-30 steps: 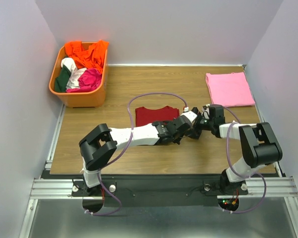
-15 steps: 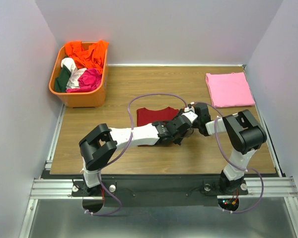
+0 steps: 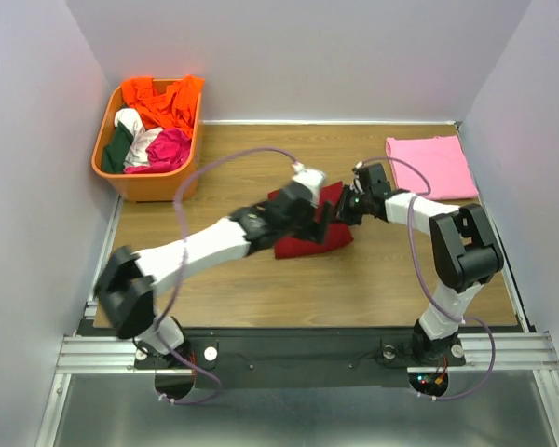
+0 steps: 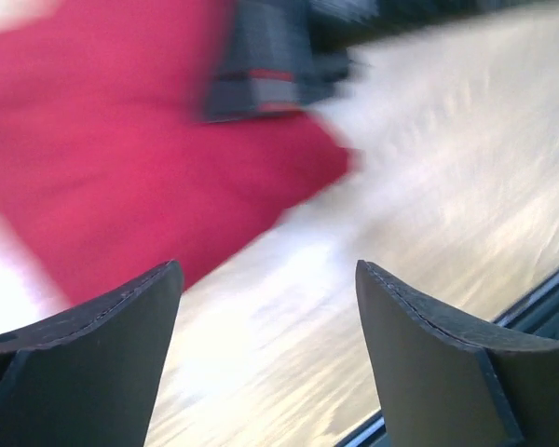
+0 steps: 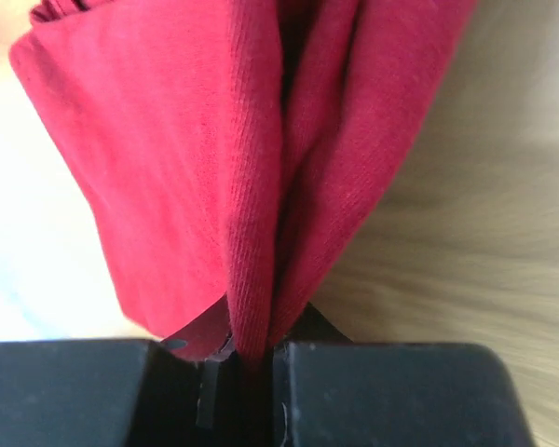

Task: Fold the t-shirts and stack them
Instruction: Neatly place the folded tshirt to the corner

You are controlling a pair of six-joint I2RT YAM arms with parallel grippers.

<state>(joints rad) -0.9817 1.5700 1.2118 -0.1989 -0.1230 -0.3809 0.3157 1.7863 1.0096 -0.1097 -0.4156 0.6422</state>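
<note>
**Top view.** Grips the bunched red tee (image 3: 309, 244) at its right edge with the right fingers (image 3: 349, 207), mid-surface (image 3: 261, 289), the cloth pulled up and creased at that spot. Hovers the left fingers (image 3: 322, 222) over the same tee, just beside the right ones; cannot tell from up here how far spread. Finds the pink tee (image 3: 431, 168) lying flat and folded at the far right corner, close to the right arm. Finds an orange basket (image 3: 147, 184) heaped with mixed clothes at the far left corner.

**Left wrist view.** Blurred throughout. Spreads the left fingers (image 4: 265, 358) wide, holding nothing and touching nothing, above bare wooden surface (image 4: 429, 186). Catches the red tee (image 4: 121, 158) at upper left, beyond the fingertips and apart from them. Picks out a dark block (image 4: 270, 56) against the tee's far edge, too smeared to name.

**Right wrist view.** Clamps the right fingers (image 5: 252, 358) shut on a pinched fold of the red tee (image 5: 186, 168), with several layers gathered between the pads. Fans the cloth away from the grip in soft pleats, filling most of the frame. Leaves a strip of surface (image 5: 484, 233) on show to the right of the cloth.
</note>
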